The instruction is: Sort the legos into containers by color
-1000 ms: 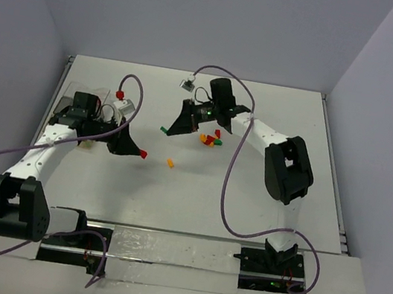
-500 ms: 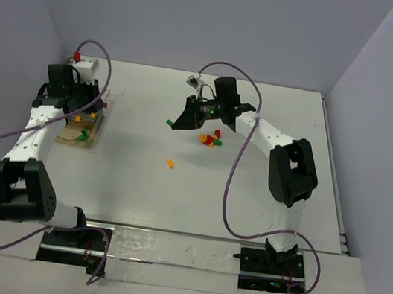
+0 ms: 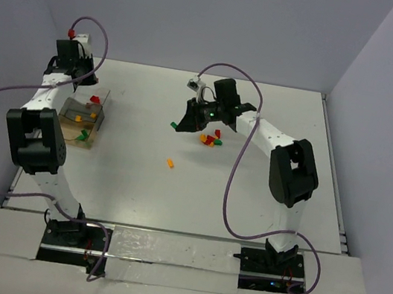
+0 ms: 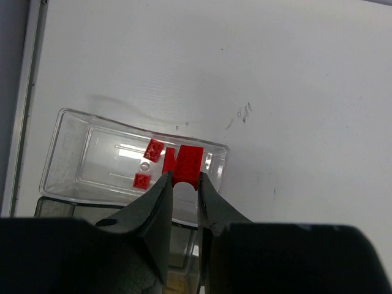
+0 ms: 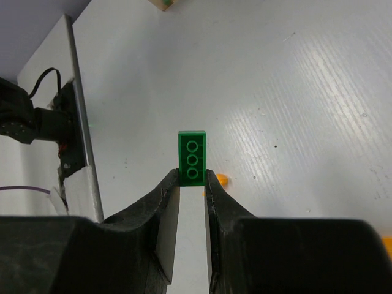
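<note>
My left gripper is shut on a red lego above the end compartment of the clear containers. Three more red legos lie inside that compartment. In the top view the containers sit at the far left, with the left gripper over their back end. My right gripper is shut on a green lego, held above the table near the middle. A pile of red, green and orange legos lies just right of it.
A single orange lego lies on the table in front of the pile, also seen under the right gripper. The side wall stands close behind and left of the containers. Purple cables loop over both arms.
The left arm swung from the table's left-middle back to the far left, carrying the red lego over the containers. The right gripper shifted only slightly with the green lego.
</note>
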Controlling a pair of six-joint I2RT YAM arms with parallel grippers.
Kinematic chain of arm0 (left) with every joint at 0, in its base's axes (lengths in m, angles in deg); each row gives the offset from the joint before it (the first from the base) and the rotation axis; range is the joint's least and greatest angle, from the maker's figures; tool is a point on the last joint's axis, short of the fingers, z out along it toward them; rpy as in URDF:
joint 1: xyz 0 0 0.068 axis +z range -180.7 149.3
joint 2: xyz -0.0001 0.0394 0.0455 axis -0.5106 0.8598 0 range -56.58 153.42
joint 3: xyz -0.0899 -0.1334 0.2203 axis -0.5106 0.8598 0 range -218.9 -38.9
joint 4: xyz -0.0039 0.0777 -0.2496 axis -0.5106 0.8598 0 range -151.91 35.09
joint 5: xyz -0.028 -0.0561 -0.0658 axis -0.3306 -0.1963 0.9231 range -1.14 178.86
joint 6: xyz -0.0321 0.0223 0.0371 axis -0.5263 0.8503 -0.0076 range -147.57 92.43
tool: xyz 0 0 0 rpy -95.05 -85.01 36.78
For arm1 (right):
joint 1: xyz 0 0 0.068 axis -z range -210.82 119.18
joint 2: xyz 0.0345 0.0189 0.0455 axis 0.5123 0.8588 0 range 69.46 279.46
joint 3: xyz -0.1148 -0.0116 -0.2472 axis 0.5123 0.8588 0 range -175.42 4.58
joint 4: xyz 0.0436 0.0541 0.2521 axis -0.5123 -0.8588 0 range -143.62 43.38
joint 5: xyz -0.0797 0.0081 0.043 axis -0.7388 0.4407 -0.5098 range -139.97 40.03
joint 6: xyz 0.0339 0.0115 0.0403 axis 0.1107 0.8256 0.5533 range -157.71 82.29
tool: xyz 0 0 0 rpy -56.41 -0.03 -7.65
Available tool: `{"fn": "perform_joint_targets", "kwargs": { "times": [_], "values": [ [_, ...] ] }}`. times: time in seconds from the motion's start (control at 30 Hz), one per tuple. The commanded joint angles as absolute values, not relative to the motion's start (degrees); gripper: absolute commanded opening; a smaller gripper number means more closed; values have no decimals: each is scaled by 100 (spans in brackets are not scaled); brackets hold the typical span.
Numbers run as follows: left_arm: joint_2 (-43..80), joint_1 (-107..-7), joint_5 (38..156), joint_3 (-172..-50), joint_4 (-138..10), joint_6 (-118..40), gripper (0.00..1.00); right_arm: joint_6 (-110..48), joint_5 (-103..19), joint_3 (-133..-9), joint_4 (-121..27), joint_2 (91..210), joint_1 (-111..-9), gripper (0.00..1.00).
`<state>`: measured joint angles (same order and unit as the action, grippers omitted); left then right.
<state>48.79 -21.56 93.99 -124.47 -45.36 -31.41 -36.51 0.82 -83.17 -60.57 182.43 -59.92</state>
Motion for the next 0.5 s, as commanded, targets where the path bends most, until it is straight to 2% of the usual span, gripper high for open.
{"fn": "perform_joint_targets", "kwargs": {
  "times": [0.0,0.2,0.47],
  "values": [
    [5214,-2139,9272,-12871,-4530,-3292,10,-3936,-21,-8550,-6154,17817,-6035,0],
    [5414,-2139,9255,-12721,-4618,-3346,13,-3946,-29,-8612,-6200,17875,-6041,0],
    [5675,-2147,9348,-12890,-4359,-3368,22,-3986,-54,-8700,-6283,17941,-6035,0]
  ]
}}
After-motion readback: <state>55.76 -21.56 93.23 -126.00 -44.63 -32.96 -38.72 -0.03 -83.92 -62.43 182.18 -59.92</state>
